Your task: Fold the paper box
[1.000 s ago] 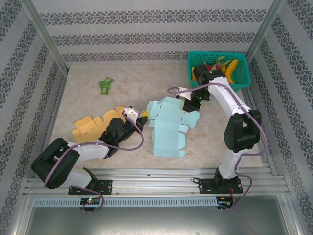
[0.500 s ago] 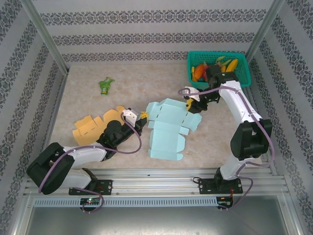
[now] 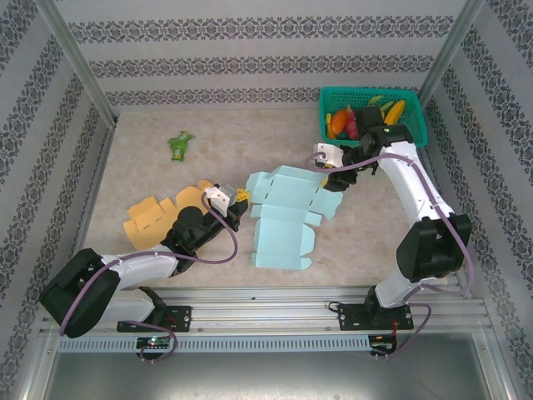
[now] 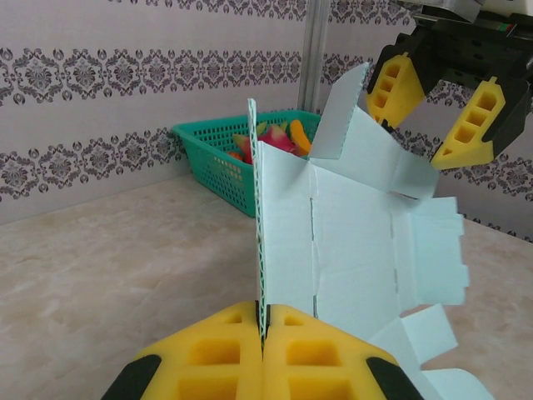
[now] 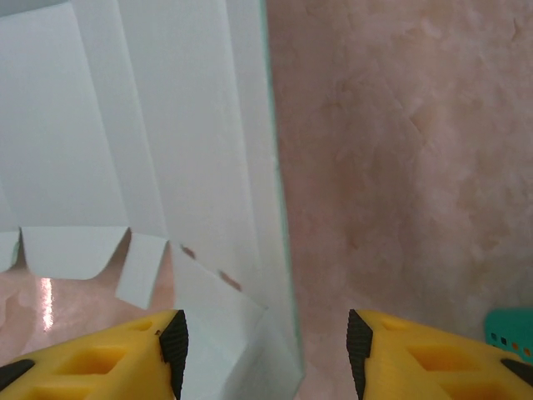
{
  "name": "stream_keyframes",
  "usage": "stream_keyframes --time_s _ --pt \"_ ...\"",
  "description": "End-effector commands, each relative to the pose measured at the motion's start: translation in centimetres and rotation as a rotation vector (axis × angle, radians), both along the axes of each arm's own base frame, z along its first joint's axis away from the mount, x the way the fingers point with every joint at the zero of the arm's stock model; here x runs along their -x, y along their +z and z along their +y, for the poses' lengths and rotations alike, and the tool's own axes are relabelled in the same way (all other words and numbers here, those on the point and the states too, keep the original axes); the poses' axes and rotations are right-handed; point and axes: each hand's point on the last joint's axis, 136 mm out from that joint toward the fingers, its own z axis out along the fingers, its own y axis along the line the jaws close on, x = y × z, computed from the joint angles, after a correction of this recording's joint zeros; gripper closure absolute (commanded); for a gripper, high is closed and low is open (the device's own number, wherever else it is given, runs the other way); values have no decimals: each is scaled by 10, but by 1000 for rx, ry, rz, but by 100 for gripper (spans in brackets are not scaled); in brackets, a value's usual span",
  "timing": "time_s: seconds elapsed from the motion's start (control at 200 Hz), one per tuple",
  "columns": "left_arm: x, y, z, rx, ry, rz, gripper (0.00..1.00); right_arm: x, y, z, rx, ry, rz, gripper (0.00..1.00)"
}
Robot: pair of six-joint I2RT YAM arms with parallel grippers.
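The light blue paper box (image 3: 283, 215) lies unfolded mid-table, partly lifted. My left gripper (image 3: 241, 198) is shut on its left edge; in the left wrist view the yellow pads (image 4: 216, 350) pinch the thin upright panel (image 4: 350, 242) at the gripper (image 4: 265, 325). My right gripper (image 3: 331, 172) hangs open over the box's right flap, and also appears open above the paper (image 4: 435, 98). In the right wrist view the box's panel (image 5: 166, 150) and its edge pass between the spread fingers of that gripper (image 5: 265, 350), without touching them.
A flat orange cardboard box (image 3: 158, 215) lies behind my left arm. A small green toy (image 3: 178, 145) sits at the back left. The teal basket (image 3: 375, 117) of colourful items stands at the back right, close to my right arm, with its rim (image 4: 208, 133) beyond the paper.
My right arm has swung out to the right, its gripper shifting slightly right along the box's right flap. The box and my left gripper have slid a little to the left.
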Motion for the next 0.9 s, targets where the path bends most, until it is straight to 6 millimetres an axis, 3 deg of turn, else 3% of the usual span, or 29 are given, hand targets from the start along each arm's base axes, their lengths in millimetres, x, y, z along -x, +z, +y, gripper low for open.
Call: stream_keyframes --time_s 0.0,0.185,0.43,0.684,0.809,0.894 --pt "6 10 -4 21 -16 -31 100 3 -1 4 17 14 1 45" --pt "6 13 -6 28 -23 -29 100 7 -17 16 34 49 59 49" --pt "5 10 -5 17 -12 -25 100 9 -9 22 13 58 93 65" --pt "3 5 -4 7 4 -17 100 13 -5 21 19 55 109 66" --pt "3 4 -3 8 8 -16 100 15 -5 20 29 51 119 76" --pt "2 5 -2 15 11 -14 100 16 -6 20 36 52 122 91"
